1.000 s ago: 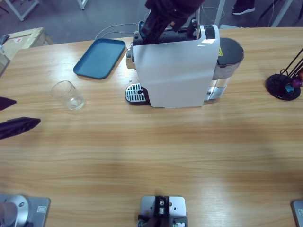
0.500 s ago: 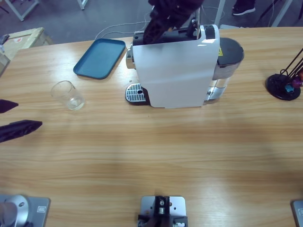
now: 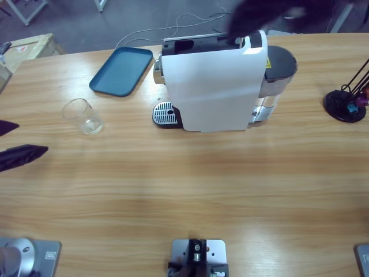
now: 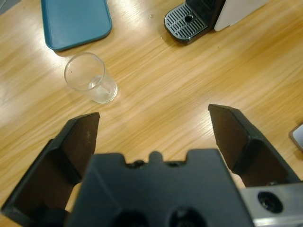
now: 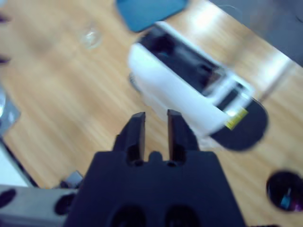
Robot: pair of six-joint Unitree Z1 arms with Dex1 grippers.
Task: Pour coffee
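Left gripper (image 4: pixel 154 125) jaws spread wide, near the glass (image 4: pixel 91 78), apart from it. Right gripper (image 5: pixel 155 127) jaws narrow, nothing between them, above the machine (image 5: pixel 189 85).

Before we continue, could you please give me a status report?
Left gripper open, empty. Right gripper nearly shut, empty, above coffee machine. Glass stands clear of drip tray.

right gripper (image 3: pixel 271 14) has lifted off the coffee machine (image 3: pixel 216 86).
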